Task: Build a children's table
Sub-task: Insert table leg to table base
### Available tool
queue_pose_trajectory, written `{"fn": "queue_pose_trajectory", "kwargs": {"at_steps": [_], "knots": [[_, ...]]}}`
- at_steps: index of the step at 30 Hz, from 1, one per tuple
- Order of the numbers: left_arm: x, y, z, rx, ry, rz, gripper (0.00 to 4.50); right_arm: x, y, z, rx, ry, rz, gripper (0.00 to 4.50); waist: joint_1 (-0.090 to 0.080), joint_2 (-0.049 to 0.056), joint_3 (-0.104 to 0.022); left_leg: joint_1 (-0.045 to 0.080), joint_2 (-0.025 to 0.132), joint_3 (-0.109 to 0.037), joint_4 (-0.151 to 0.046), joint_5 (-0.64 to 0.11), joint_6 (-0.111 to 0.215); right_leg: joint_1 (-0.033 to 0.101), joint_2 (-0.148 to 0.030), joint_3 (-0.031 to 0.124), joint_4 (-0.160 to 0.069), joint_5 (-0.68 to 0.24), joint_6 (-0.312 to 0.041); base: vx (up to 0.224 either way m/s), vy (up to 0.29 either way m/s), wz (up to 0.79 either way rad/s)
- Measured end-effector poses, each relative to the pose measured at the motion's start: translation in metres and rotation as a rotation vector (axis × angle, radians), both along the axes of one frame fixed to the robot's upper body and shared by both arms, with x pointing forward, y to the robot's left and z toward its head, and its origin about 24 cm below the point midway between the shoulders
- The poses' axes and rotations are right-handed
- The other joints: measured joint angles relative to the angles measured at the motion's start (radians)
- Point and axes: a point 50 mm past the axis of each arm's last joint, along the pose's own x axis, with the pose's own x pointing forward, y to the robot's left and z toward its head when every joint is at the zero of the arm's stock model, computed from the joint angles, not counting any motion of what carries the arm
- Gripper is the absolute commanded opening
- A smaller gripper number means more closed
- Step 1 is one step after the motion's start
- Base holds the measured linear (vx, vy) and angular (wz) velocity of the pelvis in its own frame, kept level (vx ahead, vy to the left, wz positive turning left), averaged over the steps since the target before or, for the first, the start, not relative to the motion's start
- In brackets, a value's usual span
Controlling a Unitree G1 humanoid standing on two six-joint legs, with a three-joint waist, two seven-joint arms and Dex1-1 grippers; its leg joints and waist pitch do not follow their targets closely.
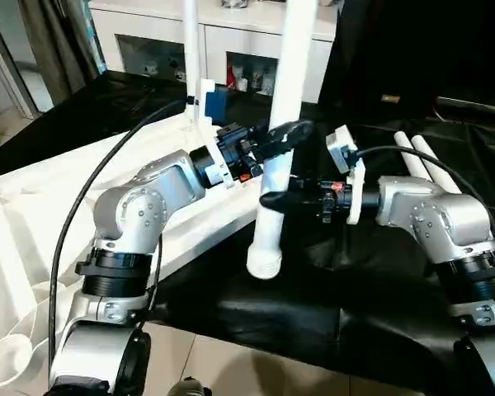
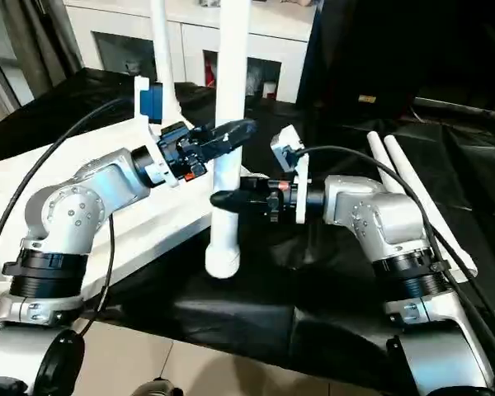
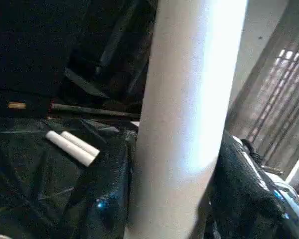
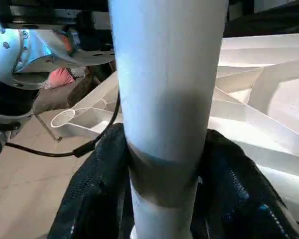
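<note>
Both grippers, left gripper (image 1: 282,136) above and right gripper (image 1: 274,199) below, are clamped on one upright leg (image 1: 280,124) beside the upturned tabletop (image 1: 33,206), so best keep it plumb while steering its threaded end toward a socket.

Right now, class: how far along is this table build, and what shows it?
Done: one leg already stands upright on the upturned tabletop.
In hand: both grippers, left and right, hold a second leg upright, its lower end off the tabletop.
Left: seating that leg, then the two spare legs lying on the black cover.
</note>
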Motion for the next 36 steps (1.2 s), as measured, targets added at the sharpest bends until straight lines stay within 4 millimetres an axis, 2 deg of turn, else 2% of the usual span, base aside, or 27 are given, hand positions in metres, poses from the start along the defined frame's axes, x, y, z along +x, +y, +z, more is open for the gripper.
{"fn": "queue_pose_trajectory", "kwargs": {"at_steps": [7, 8, 9, 11, 14, 18, 22, 26, 27, 30, 32, 36], "knots": [[0.004, 0.0, 0.0, -0.027, 0.008, 0.047, 1.84, 0.001, -0.002, 0.002, 0.011, -0.005, -0.019, 1.75, 0.0, 0.0, 0.0, 0.0, 0.0, 0.0, 0.0, 0.0, 0.0, 0.0, 0.0, 0.0, 0.0, 0.0, 0.0, 0.0, 0.0, 0.0], [0.005, 0.0, 0.001, -0.026, 0.003, 0.065, 1.84, 0.002, -0.002, 0.003, 0.018, -0.011, -0.028, 2.1, 0.0, 0.0, 0.0, 0.0, 0.0, 0.0, 0.0, 0.0, 0.0, 0.0, 0.0, 0.0, 0.0, 0.0, 0.0, 0.0, 0.0, 0.0], [0.008, -0.001, 0.004, -0.022, -0.012, 0.105, 1.84, 0.004, 0.001, 0.004, 0.033, -0.03, -0.055, 2.1, -0.001, 0.0, 0.0, 0.0, 0.0, 0.0, 0.0, 0.0, 0.0, 0.0, 0.0, 0.0, 0.0, 0.0, 0.0, 0.0, 0.0, 0.0], [0.013, -0.001, 0.012, -0.003, -0.031, 0.17, 1.81, 0.007, 0.008, 0.005, 0.051, -0.077, -0.1, 2.47, -0.003, 0.001, 0.0, 0.0, 0.0, 0.0, 0.0, 0.0, 0.0, 0.0, 0.0, 0.0, 0.0, 0.0, 0.0, 0.0, 0.0, 0.0], [0.021, 0.002, 0.015, 0.013, -0.025, 0.283, 1.76, 0.012, 0.012, 0.006, 0.017, -0.139, -0.177, 2.79, -0.005, 0.001, 0.0, 0.0, 0.0, 0.0, 0.0, 0.0, 0.0, 0.0, 0.0, 0.0, 0.0, 0.0, 0.0, 0.0, 0.0, 0.0], [0.03, 0.009, 0.01, 0.058, -0.002, 0.418, 1.74, 0.017, 0.027, -0.002, -0.055, -0.162, -0.299, 2.94, -0.015, 0.001, 0.0, 0.0, 0.0, 0.0, -0.001, 0.0, -0.001, 0.0, 0.0, -0.001, 0.0, 0.0, 0.0, 0.0, 0.0, 0.0], [0.034, 0.01, 0.015, 0.04, 0.004, 0.486, 1.74, 0.017, 0.041, -0.012, -0.097, -0.15, -0.349, 2.94, -0.018, 0.001, 0.0, -0.001, 0.0, -0.001, -0.002, 0.0, -0.001, 0.0, 0.0, -0.001, -0.003, 0.0, 0.0, 0.0, 0.0, 0.0], [0.035, 0.01, 0.021, 0.021, -0.005, 0.512, 1.74, 0.014, 0.052, -0.04, -0.146, -0.021, -0.395, 2.94, -0.022, 0.001, 0.0, -0.002, 0.0, -0.001, -0.003, 0.0, -0.001, 0.0, 0.0, -0.001, -0.004, 0.0, 0.0, 0.0, 0.0, 0.0], [0.035, 0.009, 0.021, 0.019, -0.001, 0.512, 1.74, 0.014, 0.055, -0.044, -0.147, 0.0, -0.408, 2.66, -0.023, 0.001, 0.0, -0.002, 0.0, -0.001, -0.003, 0.0, -0.001, 0.0, 0.0, -0.001, -0.004, 0.0, 0.0, 0.0, 0.0, 0.0], [0.035, 0.008, 0.021, 0.017, 0.0, 0.513, 1.74, 0.015, 0.057, -0.045, -0.144, 0.013, -0.419, 2.56, -0.024, 0.001, 0.0, -0.002, 0.0, -0.001, -0.003, 0.0, -0.001, 0.0, 0.0, -0.001, -0.004, 0.0, 0.0, 0.0, 0.0, 0.0], [0.035, 0.009, 0.021, 0.015, 0.0, 0.516, 1.74, 0.016, 0.057, -0.045, -0.144, 0.015, -0.417, 2.23, -0.024, 0.001, 0.0, -0.001, 0.0, -0.001, -0.003, 0.0, -0.001, 0.0, 0.0, -0.001, -0.004, 0.0, 0.0, 0.0, 0.0, 0.0], [0.035, 0.01, 0.022, 0.015, 0.0, 0.523, 1.74, 0.016, 0.057, -0.044, -0.137, 0.01, -0.387, 2.08, -0.023, 0.001, 0.0, -0.002, 0.0, -0.001, -0.004, 0.0, -0.001, 0.0, 0.0, -0.001, -0.005, 0.0, 0.0, 0.0, 0.0, 0.0]]}}
